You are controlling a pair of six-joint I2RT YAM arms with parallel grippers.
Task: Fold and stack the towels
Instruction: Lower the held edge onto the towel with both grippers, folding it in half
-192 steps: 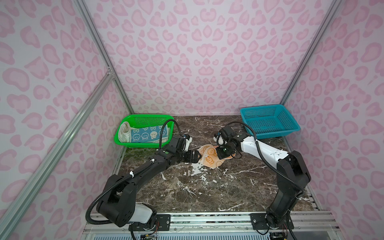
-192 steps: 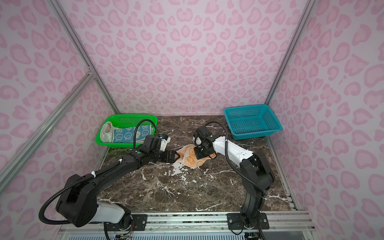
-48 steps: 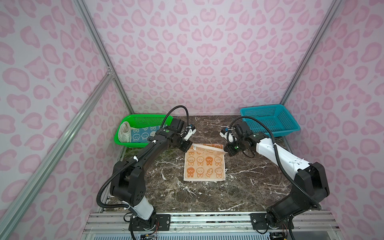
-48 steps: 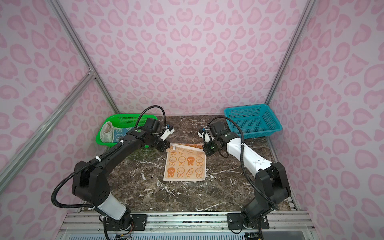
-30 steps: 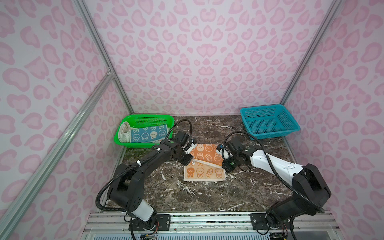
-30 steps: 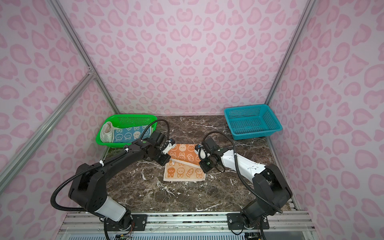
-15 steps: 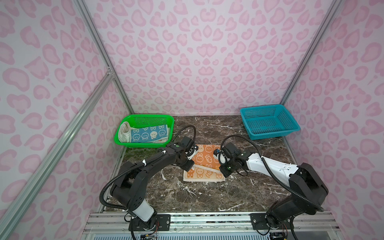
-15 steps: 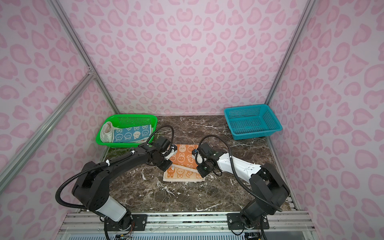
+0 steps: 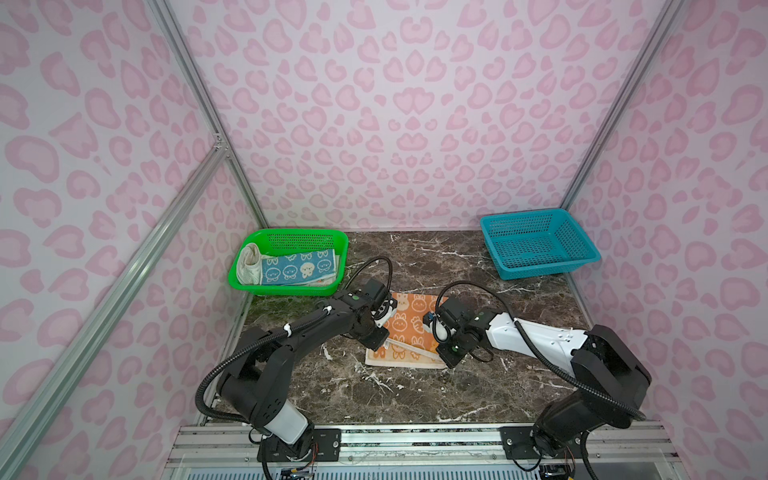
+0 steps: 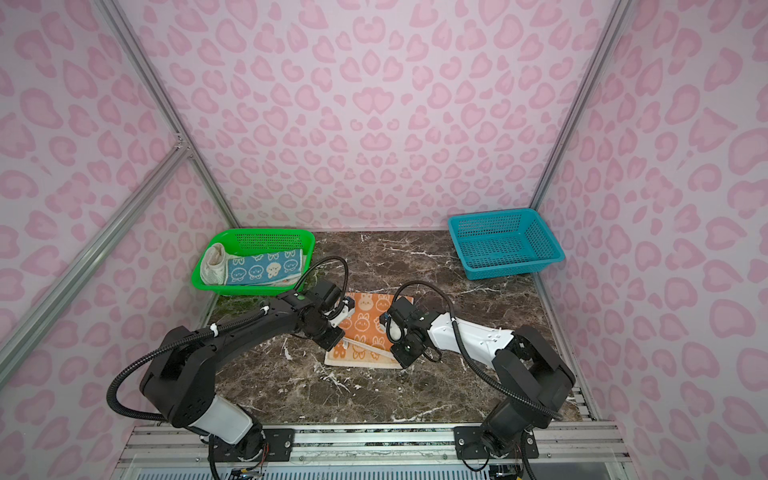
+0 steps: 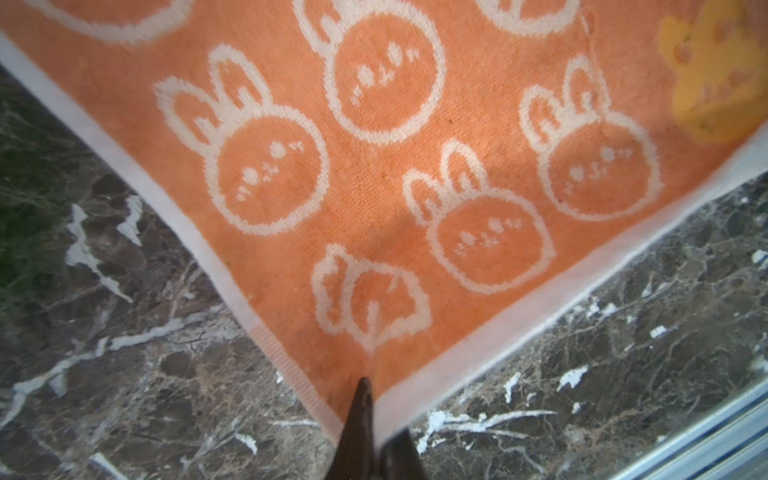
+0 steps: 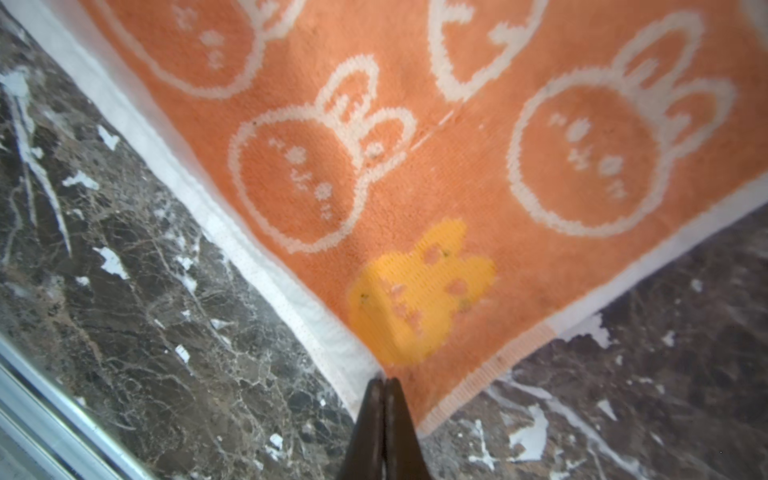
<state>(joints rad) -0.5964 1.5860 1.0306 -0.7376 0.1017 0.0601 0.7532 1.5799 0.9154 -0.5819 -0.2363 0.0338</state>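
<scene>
The orange towel (image 9: pixel 409 328) with white bunnies lies mid-table on the marble, its far half doubled over toward the near edge; a pale strip of the lower layer (image 9: pixel 399 358) still shows in front. My left gripper (image 9: pixel 377 341) is shut on the folded layer's left corner, seen close up in the left wrist view (image 11: pixel 370 399). My right gripper (image 9: pixel 445 358) is shut on the right corner beside a yellow bunny patch (image 12: pixel 419 291). The blue towel (image 9: pixel 297 268) and the white towel (image 9: pixel 248 268) lie in the green basket.
The green basket (image 9: pixel 286 289) stands at the back left, close behind the left arm. A blue basket (image 9: pixel 540 271) sits at the back right with nothing in it. Aluminium frame posts and pink walls close in the table; a rail runs along the front.
Both grippers have drawn the towel's far edge toward the near edge, so the folded layer covers more of the lower one. Both stay shut on their corners.
</scene>
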